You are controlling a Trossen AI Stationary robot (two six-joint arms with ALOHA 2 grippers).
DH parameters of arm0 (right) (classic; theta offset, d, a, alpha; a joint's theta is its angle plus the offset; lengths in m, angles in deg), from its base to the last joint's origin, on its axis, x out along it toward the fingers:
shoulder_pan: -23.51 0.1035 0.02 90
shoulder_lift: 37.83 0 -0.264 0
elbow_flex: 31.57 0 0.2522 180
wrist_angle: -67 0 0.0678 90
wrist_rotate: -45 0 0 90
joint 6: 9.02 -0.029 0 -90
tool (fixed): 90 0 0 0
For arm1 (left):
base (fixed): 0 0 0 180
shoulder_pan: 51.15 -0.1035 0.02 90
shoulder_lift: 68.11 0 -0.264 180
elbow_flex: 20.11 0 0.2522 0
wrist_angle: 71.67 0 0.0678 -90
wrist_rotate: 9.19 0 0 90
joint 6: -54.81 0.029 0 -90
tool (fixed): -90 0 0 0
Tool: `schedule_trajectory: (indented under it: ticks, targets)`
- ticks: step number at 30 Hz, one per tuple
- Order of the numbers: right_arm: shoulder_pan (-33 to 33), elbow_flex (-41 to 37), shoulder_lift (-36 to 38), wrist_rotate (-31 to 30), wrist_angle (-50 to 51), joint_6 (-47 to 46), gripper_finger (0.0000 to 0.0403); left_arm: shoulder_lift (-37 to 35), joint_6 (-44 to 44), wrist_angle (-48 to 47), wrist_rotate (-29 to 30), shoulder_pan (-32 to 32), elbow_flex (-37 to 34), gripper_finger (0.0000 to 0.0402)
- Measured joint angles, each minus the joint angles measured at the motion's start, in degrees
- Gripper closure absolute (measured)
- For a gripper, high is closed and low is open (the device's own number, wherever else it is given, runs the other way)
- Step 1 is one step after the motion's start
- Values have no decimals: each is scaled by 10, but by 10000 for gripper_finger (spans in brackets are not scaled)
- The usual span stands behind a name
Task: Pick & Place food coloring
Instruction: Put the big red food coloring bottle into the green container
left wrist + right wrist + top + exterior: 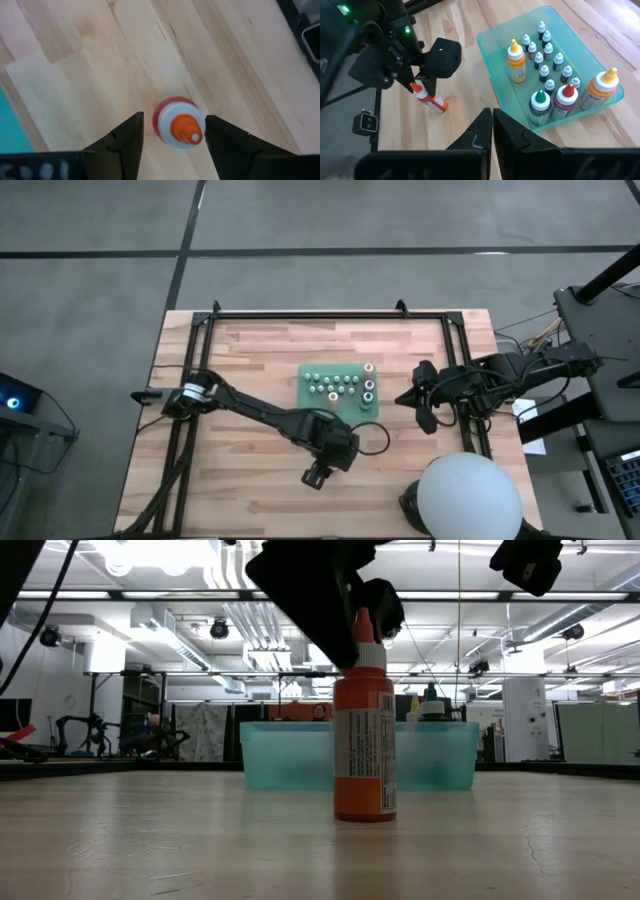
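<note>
High view: the left arm reaches across the wooden table (250, 470) toward its near middle, and the left gripper (318, 476) sits well inside the near edge, with bare board to its left, right and near sides. The right arm waits near the right edge, level with the teal tray (312, 402), its right gripper (416, 402) just right of the tray and apart from it. A white dome (468, 496) overlaps the near right corner.

Left wrist view: the left gripper (173, 145) is released; its two dark fingers (131, 140) stand apart on either side of the orange bottle (179, 124), with a visible gap only on the left of the white collar. The bottle has an orange tip and stands upright on the wood.

Low view: the orange bottle (364, 730) stands upright on the table in front of the teal tray (290, 755), clear of the tray's near wall. The dark gripper body hangs directly above its tip. Table surface lies open to the left and right of the bottle.

Right wrist view: the right gripper (492, 125) is clenched, fingers pressed together and holding nothing. The teal tray (490, 60) holds rows of small bottles (552, 57) in its middle, a yellow bottle (516, 61) at one side, and a green-capped bottle (539, 106), a red-capped bottle (566, 102) and an orange-yellow bottle (600, 90) along one wall. The orange bottle (430, 100) stands outside the tray under the left gripper (422, 86), with open wood between it and the tray's wall.
</note>
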Motion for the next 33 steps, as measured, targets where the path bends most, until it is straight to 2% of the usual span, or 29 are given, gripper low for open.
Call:
schedule_trajectory:
  ticks: [11, 24, 33]
  targets:
    - [0, 0, 0, 0, 0, 0, 394, 0, -1, -6, 0, 0, -2, 227]
    - [0, 0, 0, 0, 0, 0, 394, 0, -10, -4, -4, 0, -2, 303]
    - [0, 0, 0, 0, 0, 0, 394, 0, -10, -5, -4, -1, -2, 304]
